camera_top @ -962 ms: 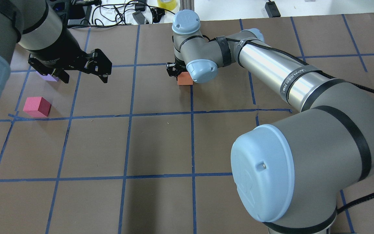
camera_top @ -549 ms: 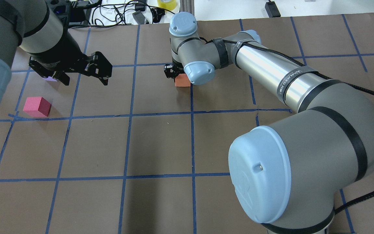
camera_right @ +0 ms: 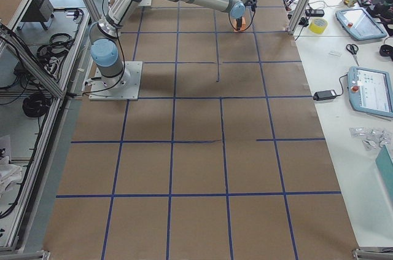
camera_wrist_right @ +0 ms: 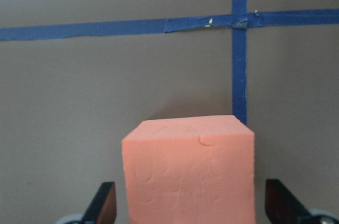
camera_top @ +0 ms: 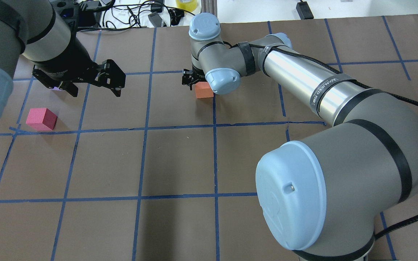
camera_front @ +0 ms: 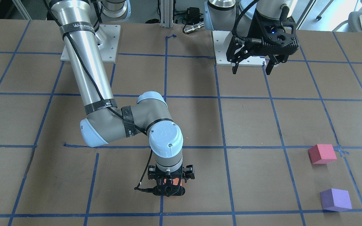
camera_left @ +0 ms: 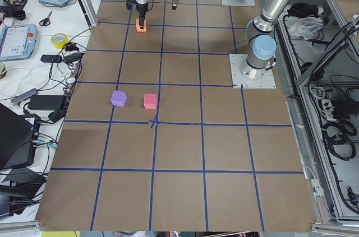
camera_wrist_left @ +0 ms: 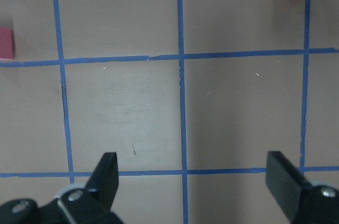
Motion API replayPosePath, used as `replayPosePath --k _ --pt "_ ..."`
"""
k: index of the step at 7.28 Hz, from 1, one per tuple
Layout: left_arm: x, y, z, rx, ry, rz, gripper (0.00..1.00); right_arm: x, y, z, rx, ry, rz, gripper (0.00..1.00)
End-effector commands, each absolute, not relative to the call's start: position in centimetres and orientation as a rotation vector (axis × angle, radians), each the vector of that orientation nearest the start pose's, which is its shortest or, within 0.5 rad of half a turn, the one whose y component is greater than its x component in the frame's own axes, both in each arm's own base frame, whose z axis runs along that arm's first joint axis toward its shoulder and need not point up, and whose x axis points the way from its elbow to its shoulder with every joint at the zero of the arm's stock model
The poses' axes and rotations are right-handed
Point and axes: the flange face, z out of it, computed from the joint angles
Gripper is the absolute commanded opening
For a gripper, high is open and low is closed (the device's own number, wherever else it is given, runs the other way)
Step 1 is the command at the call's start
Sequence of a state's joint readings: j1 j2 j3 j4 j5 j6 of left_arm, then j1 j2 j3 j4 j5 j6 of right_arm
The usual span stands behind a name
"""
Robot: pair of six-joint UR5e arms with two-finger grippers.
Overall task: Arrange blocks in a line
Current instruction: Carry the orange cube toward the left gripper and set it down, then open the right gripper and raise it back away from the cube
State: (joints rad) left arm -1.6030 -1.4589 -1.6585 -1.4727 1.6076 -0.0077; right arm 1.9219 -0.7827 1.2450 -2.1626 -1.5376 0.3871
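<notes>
The orange block point(camera_wrist_right: 188, 173) sits on the bench point(camera_front: 250, 125) between the fingers point(camera_wrist_right: 103, 203) of the right tool point(camera_front: 168, 185). That tool is spread. A thin strip of bench shows on each side of the cube (the right wrist view makes this plain), so nothing pinches it. One far corner of the block meets a blue tape line point(camera_front: 262, 147).

The left tool point(camera_front: 252, 67) hangs above the bench, spread wide over bare paper, well apart from every block. The pinkish-red block point(camera_front: 321, 153) and the purple block point(camera_front: 335, 199) lie near each other toward the robot's left, apart and not touching, with the pinkish-red one beside a tape crossing. A broad stretch of open bench separates them from the orange block.

From overhead, the left tool covers nearly all of the purple block. In the front view, the right tool's body hides most of the orange one. The left wrist view cuts all three blocks off at its edges.
</notes>
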Motion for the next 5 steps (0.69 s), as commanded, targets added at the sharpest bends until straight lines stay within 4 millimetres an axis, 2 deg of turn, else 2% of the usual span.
replayPosePath --k 1,2,3,4,5 --pt "-14.4 -45.1 50.7 0.035 3.101 -0.189 1.00 38.2 -66.9 24.6 0.097 3.051 -0.189 1.00" --pt "-14.4 -45.1 50.7 0.035 3.101 -0.189 1.00 36.1 -65.9 29.8 0.213 3.036 -0.130 1.00" --pt "-14.4 -45.1 50.7 0.035 3.101 -0.189 1.00 32.6 -64.9 34.4 0.254 3.039 -0.131 1.00" --pt "-14.4 -45.1 50.7 0.035 3.101 -0.189 1.00 28.2 -63.6 39.7 0.223 3.049 -0.129 1.00" --pt "-14.4 -45.1 50.7 0.035 3.101 -0.189 1.00 22.7 -62.6 43.5 0.119 3.077 -0.106 1.00"
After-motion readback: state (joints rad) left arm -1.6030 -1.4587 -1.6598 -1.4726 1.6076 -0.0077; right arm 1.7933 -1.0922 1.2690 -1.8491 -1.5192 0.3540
